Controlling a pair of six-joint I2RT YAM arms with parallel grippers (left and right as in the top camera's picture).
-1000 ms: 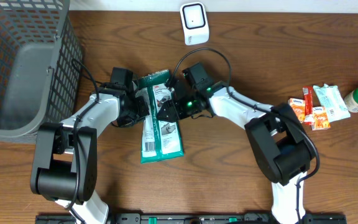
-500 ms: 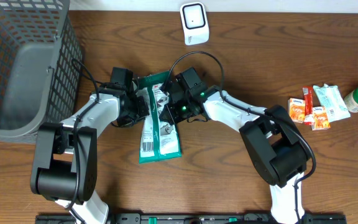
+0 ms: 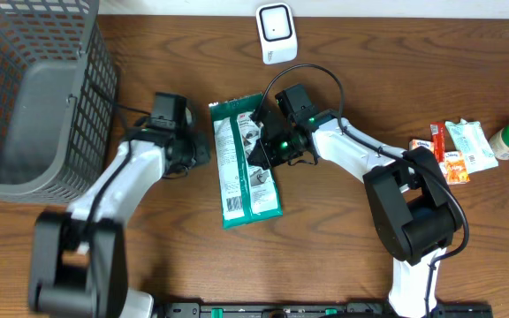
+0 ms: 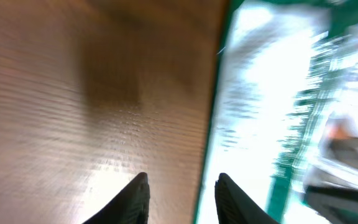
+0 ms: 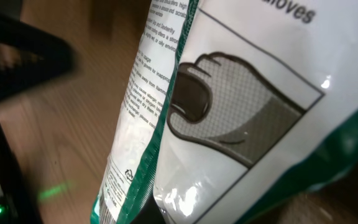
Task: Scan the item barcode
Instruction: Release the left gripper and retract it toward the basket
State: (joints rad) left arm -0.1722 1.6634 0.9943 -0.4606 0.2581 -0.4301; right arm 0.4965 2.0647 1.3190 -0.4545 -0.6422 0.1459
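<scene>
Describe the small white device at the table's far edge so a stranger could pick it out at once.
From the grey mesh basket at the left, follow the far edge of the table right to the middle. There sits a small white device with a dark-outlined window, probably the scanner. Unlike the green-and-white packet below it, it is plain white and nothing touches it.

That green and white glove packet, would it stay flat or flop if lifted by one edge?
Probably flops: the glove packet is a thin film pouch, creased in the right wrist view. Likely light, since it lies flat. Its glossy film shows glare, so it may slip in a grip.
</scene>
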